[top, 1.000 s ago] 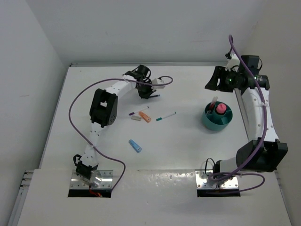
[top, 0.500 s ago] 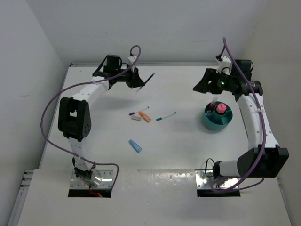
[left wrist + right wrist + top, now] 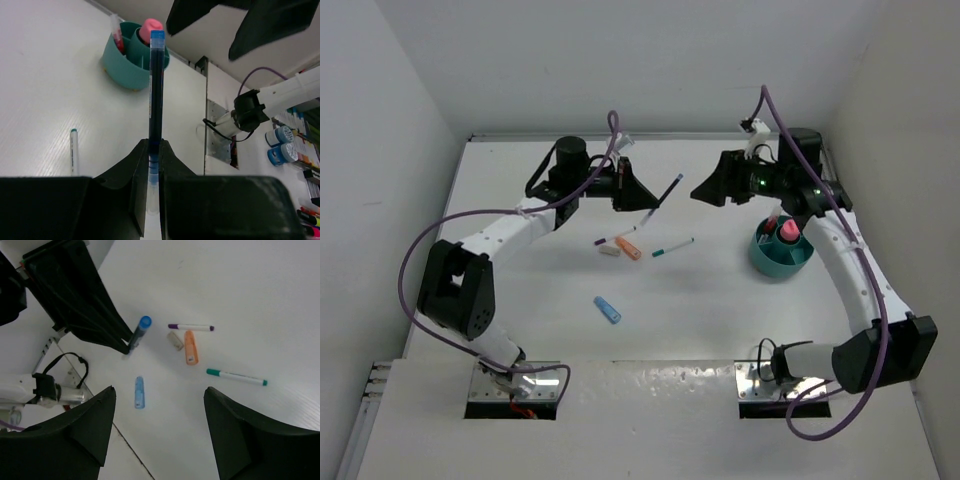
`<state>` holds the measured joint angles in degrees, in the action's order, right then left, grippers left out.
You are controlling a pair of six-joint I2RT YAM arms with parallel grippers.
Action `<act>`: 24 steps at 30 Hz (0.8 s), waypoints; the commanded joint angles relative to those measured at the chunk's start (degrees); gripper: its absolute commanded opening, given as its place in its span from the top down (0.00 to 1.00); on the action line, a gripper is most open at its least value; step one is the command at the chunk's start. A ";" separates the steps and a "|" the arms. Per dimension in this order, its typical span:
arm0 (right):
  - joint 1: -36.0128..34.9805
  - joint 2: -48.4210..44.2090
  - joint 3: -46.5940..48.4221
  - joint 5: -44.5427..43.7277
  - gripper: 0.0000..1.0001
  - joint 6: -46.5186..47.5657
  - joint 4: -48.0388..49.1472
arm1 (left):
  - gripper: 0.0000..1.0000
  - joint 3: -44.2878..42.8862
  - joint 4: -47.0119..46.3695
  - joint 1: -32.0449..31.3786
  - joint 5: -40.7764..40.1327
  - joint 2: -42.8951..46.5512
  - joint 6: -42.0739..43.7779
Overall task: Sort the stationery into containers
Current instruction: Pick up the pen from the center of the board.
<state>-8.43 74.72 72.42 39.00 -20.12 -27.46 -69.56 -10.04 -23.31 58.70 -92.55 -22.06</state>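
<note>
My left gripper (image 3: 642, 200) is shut on a blue pen (image 3: 667, 192), held above the table at the back middle; the pen (image 3: 156, 90) sticks out from between the fingers. My right gripper (image 3: 704, 190) hovers open just right of the pen's tip, nothing between its fingers (image 3: 159, 390). The teal cup (image 3: 782, 262) stands at the right with a pink marker (image 3: 788, 230) and a red pen (image 3: 775, 217) in it. On the table lie a teal pen (image 3: 672, 246), an orange stick (image 3: 628, 247), a beige eraser (image 3: 609, 251), a purple-capped pen (image 3: 616, 237) and a blue stick (image 3: 608, 310).
White walls close the table at the back and on both sides. The arm bases' metal plates (image 3: 515, 385) sit at the near edge. Purple cables (image 3: 430, 240) loop above both arms.
My left arm has swung right and lifted the blue pen toward the middle. My right gripper has moved left toward it and opened wider.
</note>
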 commanded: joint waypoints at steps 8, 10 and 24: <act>-4.49 3.77 1.49 2.65 0.30 -11.51 10.67 | 1.00 -0.40 -9.38 -3.41 -0.07 4.22 -7.99; -4.49 4.47 1.49 3.45 0.30 -13.36 11.73 | 1.00 -0.40 -9.82 -3.76 -0.34 4.14 -8.52; -5.20 7.37 0.79 6.17 0.84 -22.68 19.81 | 1.00 0.04 -14.22 -5.34 -1.48 3.52 -12.83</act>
<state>-13.50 81.06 72.44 44.25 -39.62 -12.47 -69.43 -20.16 -27.27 56.07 -90.94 -33.74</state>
